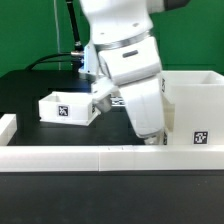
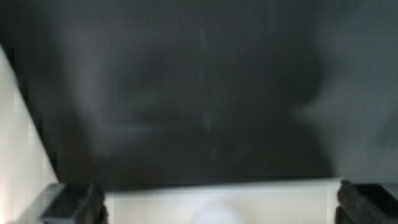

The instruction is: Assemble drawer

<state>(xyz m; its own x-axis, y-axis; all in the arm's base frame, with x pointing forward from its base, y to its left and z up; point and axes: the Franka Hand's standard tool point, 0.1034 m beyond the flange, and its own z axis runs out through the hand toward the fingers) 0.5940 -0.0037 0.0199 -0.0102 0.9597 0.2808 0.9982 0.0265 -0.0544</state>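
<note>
Hanging low in the exterior view, the gripper (image 1: 150,134) stands just beside the drawer's large shell (image 1: 196,105), on the exterior view's left of it, with one small tray (image 1: 68,107) farther to that side, while the wrist view shows its fingers (image 2: 71,205) spread wide apart over the dark table (image 2: 196,100), holding nothing.

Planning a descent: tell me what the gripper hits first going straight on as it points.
Likely the black table beside the white border rail; the open gripper points down there. The pale blur between its fingers might be the rail itself.
</note>
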